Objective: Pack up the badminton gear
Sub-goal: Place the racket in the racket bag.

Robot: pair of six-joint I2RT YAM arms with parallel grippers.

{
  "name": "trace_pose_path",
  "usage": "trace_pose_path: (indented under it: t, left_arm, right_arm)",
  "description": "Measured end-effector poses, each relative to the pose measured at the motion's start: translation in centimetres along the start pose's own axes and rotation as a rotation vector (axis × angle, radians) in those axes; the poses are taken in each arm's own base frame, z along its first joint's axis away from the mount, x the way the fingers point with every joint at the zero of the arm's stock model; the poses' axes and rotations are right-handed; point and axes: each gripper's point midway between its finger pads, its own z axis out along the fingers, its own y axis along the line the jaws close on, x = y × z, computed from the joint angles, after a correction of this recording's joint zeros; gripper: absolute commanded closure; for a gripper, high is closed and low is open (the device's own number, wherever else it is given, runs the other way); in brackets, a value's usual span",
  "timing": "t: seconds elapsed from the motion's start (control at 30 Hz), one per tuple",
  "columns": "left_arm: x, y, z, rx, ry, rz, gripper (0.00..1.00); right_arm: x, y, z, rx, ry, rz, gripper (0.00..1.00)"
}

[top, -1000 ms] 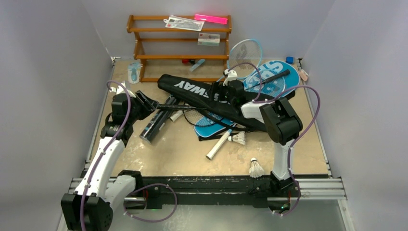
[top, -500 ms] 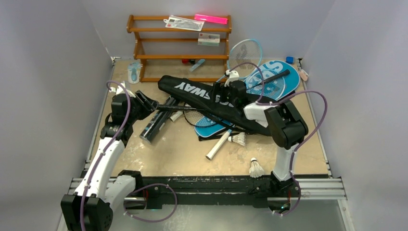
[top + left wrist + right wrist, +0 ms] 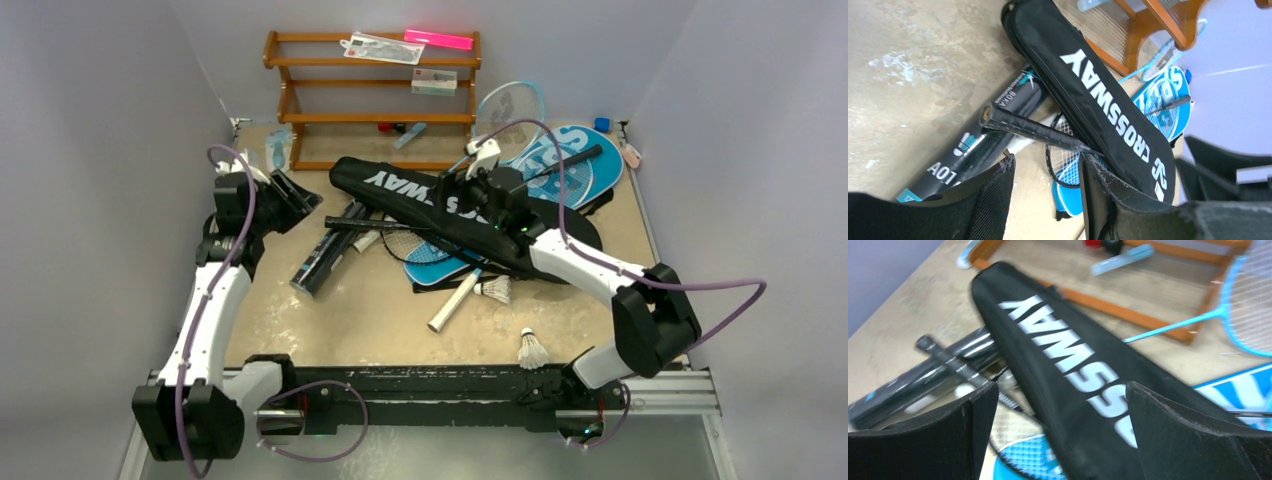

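- While the left gripper (image 3: 298, 198) hung near the left edge of the table (image 3: 370, 320), its two black, mesh-textured fingers (image 3: 983, 200) stood parted with nothing between them, a little short of the butt of the black racket's handle (image 3: 1028, 127)
- The right gripper (image 3: 1060, 390) was spread wide and empty, its flat dark pads straddling the space over the black "CROSSWAY" cover (image 3: 430, 200); whether they touched the fabric could not be told
- That cover was a long, smooth fabric sleeve with bold white lettering, lying diagonally across the middle of the table on top of the pile
- The handle, wound in ridged grip tape, crossed over the long black tube (image 3: 325, 262), a glossy cylinder with white print, and its thin shaft ran in beneath the cover's edge
- Further right, the blue "SPORT" cover (image 3: 570, 170) lay flat, partly under the black one, and the thin-framed light-blue racket (image 3: 510, 105) had its head beside the brown wooden rack (image 3: 290, 100)
- One white feather shuttlecock (image 3: 533, 350) sat near the front edge, and a second shuttlecock (image 3: 495, 288) lay just behind it
- Bare, sandy tabletop lay open at the near left, while grey walls closed in on three sides
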Motion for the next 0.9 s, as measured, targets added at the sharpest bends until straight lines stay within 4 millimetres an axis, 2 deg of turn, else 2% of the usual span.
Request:
trace_pose_path:
  t: [0.1,0.17,0.23,0.33,0.4,0.47,0.57,0.67,0.77,0.9]
  left_arm:
    - [-1.3,1.0,0.9,-0.024,0.028,-0.027,0.52]
    - [-1.5,1.4,1.6,-0.039,0.055,-0.034,0.52]
    - [-1.8,1.3,2.3,-0.039,0.081,-0.037,0.51]
    - [-2.7,0.9,3.8,-0.036,0.112,-0.044,0.49]
    - [-3.4,0.9,5.2,-0.030,0.127,-0.057,0.43]
    - [-3.9,1.5,7.0,-0.024,0.146,-0.090,0.38]
    - [-3.6,3.1,9.6,-0.033,0.185,-0.152,0.37]
    - [-2.6,4.7,12.1,-0.056,0.234,-0.209,0.41]
    - [-2.0,5.8,14.2,-0.068,0.264,-0.254,0.53]
    - [-2.1,6.0,15.6,-0.058,0.265,-0.272,0.55]
  right_arm:
    - [1.2,3.6,-1.0,-0.054,0.045,-0.045,0.01]
    - [2.9,5.3,-1.8,-0.091,0.106,-0.058,0.01]
    - [4.7,5.8,-3.0,-0.105,0.173,-0.065,0.01]
    - [6.4,5.5,-4.5,-0.098,0.249,-0.064,0.01]
    - [6.9,5.8,-5.0,-0.107,0.276,-0.052,0.02]
    - [7.3,6.7,-5.4,-0.124,0.295,-0.028,0.02]
    - [7.9,9.1,-5.9,-0.152,0.312,0.052,0.03]
    - [8.0,11.6,-5.9,-0.167,0.306,0.146,0.05]
    - [9.0,13.6,-5.2,-0.163,0.311,0.229,0.13]
    - [10.8,15.3,-3.0,-0.146,0.353,0.249,0.13]
